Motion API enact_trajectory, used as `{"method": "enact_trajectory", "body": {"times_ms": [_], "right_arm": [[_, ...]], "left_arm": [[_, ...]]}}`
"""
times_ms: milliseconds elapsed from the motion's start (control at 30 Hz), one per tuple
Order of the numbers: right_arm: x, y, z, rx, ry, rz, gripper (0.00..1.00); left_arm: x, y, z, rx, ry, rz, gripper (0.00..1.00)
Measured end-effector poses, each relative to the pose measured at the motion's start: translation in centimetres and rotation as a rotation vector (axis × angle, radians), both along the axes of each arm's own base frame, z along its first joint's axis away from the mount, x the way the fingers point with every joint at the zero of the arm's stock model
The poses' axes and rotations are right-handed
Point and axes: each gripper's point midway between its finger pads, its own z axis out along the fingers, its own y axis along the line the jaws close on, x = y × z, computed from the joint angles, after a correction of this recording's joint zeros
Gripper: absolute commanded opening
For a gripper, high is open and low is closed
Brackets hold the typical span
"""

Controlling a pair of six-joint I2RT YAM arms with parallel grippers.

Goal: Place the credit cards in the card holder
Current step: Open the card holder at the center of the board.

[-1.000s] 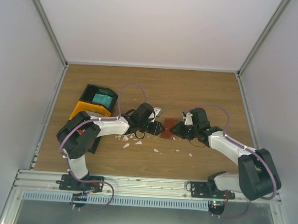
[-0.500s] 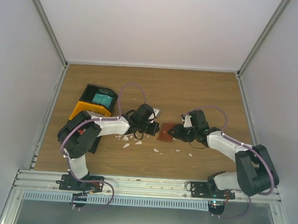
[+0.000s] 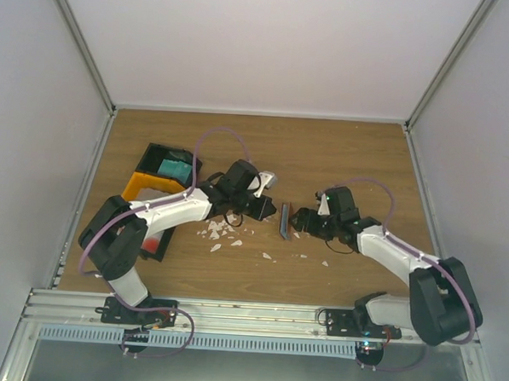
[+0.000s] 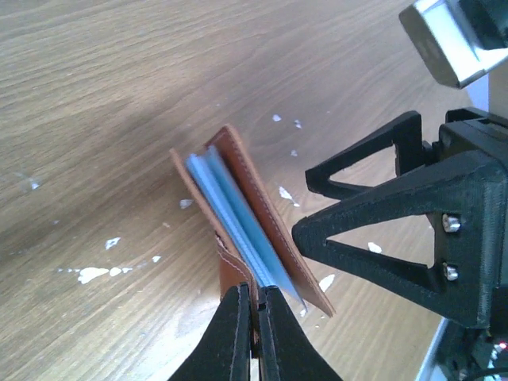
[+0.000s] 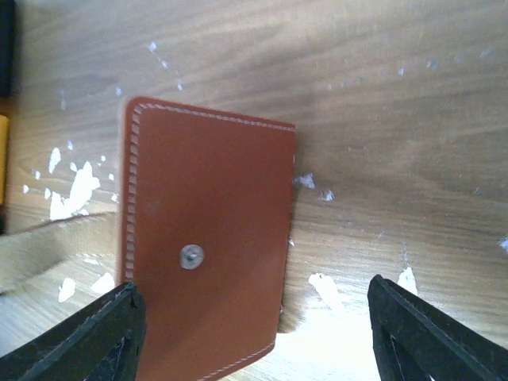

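Note:
The reddish-brown card holder (image 4: 238, 171) is tipped up on edge near the table's middle, seen as a thin strip (image 3: 284, 219) from above. Pale blue credit cards (image 4: 238, 222) sit between its leaves. My left gripper (image 4: 255, 290) is shut on the holder's near leather edge, and reaches it from the left (image 3: 269, 211). My right gripper (image 5: 254, 333) stands open just right of the holder (image 3: 299, 218), facing its outer face with the metal snap (image 5: 190, 255); its fingers (image 5: 429, 333) do not touch the holder. Another teal card (image 3: 174, 166) lies in the tray.
A black-and-orange compartment tray (image 3: 144, 185) stands at the left behind my left arm. Small white scraps (image 3: 220, 233) litter the wood around the holder. The pen's walls close in the table on three sides.
The left gripper shut on the card holder and tipped it from lying flat up onto its edge. The right gripper opened and let go of the holder.

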Motion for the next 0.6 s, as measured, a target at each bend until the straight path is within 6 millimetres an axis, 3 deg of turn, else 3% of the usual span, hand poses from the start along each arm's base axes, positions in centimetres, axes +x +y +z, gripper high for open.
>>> {"method": "enact_trajectory", "body": {"times_ms": [300, 467, 600], "right_arm": [[0.9, -1.9, 4.5, -0.019, -0.155, -0.115, 0.66], [0.9, -2.8, 4.8, -0.045, -0.168, -0.155, 0.46], [0.6, -2.4, 3.6, -0.059, -0.132, -0.116, 0.33]], "left_arm": [[-1.5, -1.3, 1.6, -0.065, 0.046, -0.1, 0.0], [-1.6, -1.8, 2.6, -0.087, 0.042, -0.128, 0.0], [-1.2, -1.8, 3.0, -0.083, 0.016, -0.128, 0.0]]}}
